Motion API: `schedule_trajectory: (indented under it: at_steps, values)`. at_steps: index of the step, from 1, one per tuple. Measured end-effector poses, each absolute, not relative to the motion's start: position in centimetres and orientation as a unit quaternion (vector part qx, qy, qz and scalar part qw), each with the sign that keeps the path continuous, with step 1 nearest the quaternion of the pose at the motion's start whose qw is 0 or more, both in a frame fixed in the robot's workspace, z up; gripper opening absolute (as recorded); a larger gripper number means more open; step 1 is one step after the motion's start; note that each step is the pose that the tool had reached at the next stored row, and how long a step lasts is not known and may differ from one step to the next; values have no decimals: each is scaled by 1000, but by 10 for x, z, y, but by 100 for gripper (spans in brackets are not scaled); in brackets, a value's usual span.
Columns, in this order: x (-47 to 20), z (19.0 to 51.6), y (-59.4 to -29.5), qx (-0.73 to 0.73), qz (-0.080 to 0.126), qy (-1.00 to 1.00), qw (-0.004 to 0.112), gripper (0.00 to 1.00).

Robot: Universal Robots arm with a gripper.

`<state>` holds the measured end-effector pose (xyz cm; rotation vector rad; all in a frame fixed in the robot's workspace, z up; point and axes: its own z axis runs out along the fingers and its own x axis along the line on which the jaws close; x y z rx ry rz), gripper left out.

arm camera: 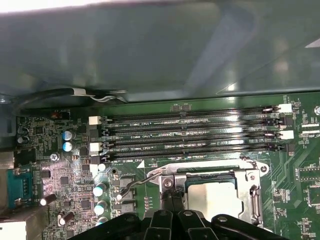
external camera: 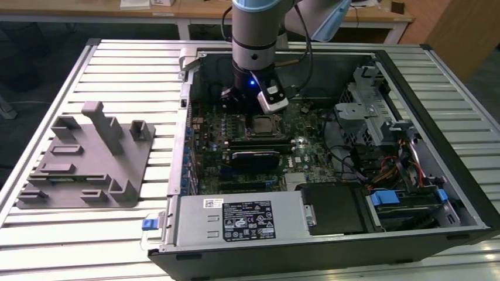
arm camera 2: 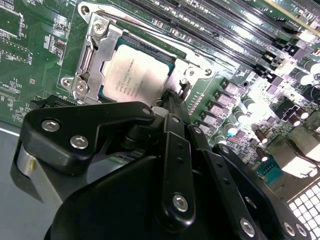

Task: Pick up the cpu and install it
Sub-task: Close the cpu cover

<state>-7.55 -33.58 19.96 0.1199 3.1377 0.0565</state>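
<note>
End effector [arm camera 2: 171,102] at socket [arm camera 2: 92,60] edge, seated cpu [arm camera 2: 134,75] partly covered

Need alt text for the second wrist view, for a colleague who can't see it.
The cpu, silver top up, lies inside the metal socket frame on the green motherboard. The black gripper looms in the foreground, its tip beside the frame's edge. Memory slots run beyond the socket.

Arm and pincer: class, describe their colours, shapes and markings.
The arm is a grey metal cylinder with pale blue joint caps and a blue light at the wrist, beside a white camera. The pincer is black, built of jointed bars with silver screw heads.
</note>
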Motion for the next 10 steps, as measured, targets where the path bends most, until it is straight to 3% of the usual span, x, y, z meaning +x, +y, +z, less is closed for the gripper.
schedule_trajectory:
  at_steps: [10]
  values:
    - [-76, 205, -336, 38, 18, 999, 1, 11]
